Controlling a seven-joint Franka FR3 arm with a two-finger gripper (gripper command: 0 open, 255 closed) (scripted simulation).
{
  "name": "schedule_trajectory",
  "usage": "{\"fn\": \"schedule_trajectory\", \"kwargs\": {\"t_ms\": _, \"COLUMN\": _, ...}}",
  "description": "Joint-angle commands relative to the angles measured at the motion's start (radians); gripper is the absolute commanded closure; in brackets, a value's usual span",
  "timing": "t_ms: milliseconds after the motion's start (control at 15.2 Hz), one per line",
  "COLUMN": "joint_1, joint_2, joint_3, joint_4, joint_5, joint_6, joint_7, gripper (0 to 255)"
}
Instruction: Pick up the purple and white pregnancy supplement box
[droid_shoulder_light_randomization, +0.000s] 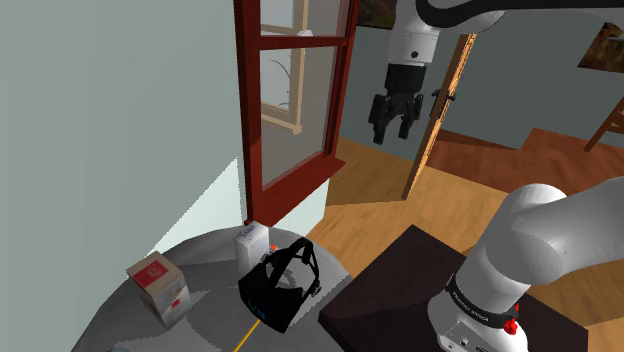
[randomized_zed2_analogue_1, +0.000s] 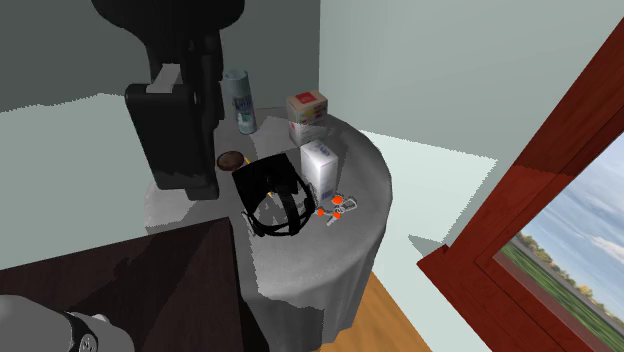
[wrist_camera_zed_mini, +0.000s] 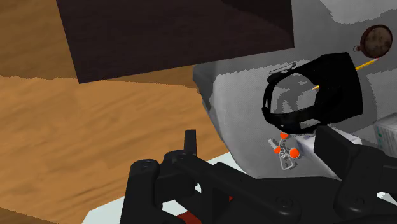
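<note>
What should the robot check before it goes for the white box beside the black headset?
1. Claw open: ok.
2. Claw empty: ok.
3. Claw above the white box: not ok, it hangs high and off to one side.
4. Box upright on the table: ok.
5. Gap between box and black headset: cannot tell, they sit very close.

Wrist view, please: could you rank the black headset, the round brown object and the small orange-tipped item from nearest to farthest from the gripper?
1. Small orange-tipped item, at the table edge closest to the gripper.
2. Black headset, just beyond it, further onto the table.
3. Round brown object, past the headset, on the table's far side.
</note>
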Motion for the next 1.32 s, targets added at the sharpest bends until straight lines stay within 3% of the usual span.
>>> {"fn": "schedule_trajectory", "kwargs": {"t_ms": 0, "joint_1": 0.0, "joint_2": 0.0, "joint_3": 0.0, "joint_4": 0.0, "joint_5": 0.0, "joint_6": 0.0, "joint_7": 0.0, "gripper": 0}}
{"fn": "schedule_trajectory", "kwargs": {"t_ms": 396, "joint_1": 0.003, "joint_2": 0.036, "joint_3": 0.15, "joint_4": -0.096, "joint_5": 0.095, "joint_6": 0.165, "joint_7": 0.252, "gripper": 0}}
{"fn": "schedule_trajectory", "kwargs": {"t_ms": 792, "joint_1": -0.002, "joint_2": 0.159, "joint_3": 0.305, "joint_4": -0.123, "joint_5": 0.164, "joint_6": 0.35, "joint_7": 0.503, "gripper": 0}}
{"fn": "schedule_trajectory", "kwargs": {"t_ms": 1254, "joint_1": -0.047, "joint_2": 0.401, "joint_3": 0.482, "joint_4": -0.067, "joint_5": 0.151, "joint_6": 0.567, "joint_7": 0.819, "gripper": 0}}
